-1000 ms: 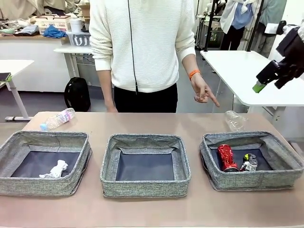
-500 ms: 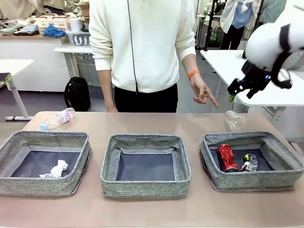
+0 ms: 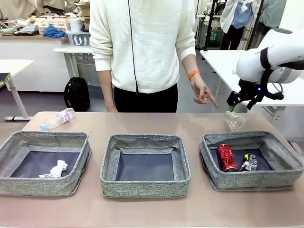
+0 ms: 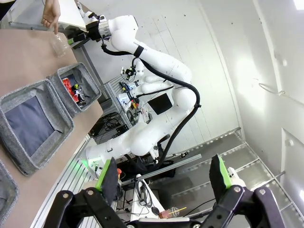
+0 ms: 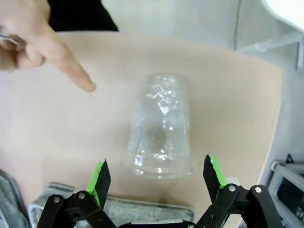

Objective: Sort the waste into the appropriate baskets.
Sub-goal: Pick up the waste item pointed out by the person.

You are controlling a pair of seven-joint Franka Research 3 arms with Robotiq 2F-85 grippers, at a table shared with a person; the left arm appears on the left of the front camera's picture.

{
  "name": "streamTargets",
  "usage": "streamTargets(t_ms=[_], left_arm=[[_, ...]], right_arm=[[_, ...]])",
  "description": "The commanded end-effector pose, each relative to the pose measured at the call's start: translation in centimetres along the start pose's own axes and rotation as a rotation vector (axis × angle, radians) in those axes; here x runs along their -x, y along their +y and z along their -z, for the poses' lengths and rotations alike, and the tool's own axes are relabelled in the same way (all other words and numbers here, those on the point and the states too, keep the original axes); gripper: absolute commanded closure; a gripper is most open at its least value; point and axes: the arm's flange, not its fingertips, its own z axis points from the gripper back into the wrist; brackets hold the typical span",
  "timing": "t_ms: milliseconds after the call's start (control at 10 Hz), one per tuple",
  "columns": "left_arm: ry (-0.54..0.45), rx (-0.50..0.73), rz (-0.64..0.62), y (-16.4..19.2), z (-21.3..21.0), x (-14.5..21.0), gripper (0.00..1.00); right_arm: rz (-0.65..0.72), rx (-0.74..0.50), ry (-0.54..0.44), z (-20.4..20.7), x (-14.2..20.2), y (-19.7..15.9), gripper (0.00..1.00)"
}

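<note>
My right gripper [image 3: 232, 105] hangs open just above a crumpled clear plastic bottle [image 3: 234, 120] lying on the table behind the right basket [image 3: 251, 180]. In the right wrist view the bottle [image 5: 160, 126] lies ahead of the open gripper [image 5: 156, 176], untouched. That basket holds a red can [image 3: 227, 157] and a silver-black can [image 3: 249, 162]. A white paper wad [image 3: 54, 169] lies in the left basket [image 3: 42, 186]. The middle basket [image 3: 145, 187] is empty. Another clear bottle [image 3: 58, 118] lies at the far left. My left gripper [image 4: 164, 173] is open and holds nothing, pointing away from the table.
A person in a white sweater stands at the far side, one hand [image 3: 203, 95] pointing a finger [image 5: 71, 71] down toward the crumpled bottle. A white table [image 3: 247, 71] stands behind on the right. The right basket's rim [image 5: 142, 209] lies just under my right fingers.
My right arm has swung in from the far right, leftward and down, until its gripper is over the crumpled bottle. The person's pointing hand and the waste have stayed put.
</note>
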Motion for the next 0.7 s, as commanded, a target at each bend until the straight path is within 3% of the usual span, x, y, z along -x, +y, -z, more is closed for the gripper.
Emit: streamTargets(t_ms=[0,600], left_arm=[[0.004,0.012,0.024,-0.2,0.1,0.0,0.00],[0.004,0.012,0.024,-0.2,0.1,0.0,0.00]], right_arm=[[0.041,0.015,0.007,1.0,-0.3,-0.2,0.00],[0.096,-0.051,0.016,5.4,0.5,-0.4,0.00]])
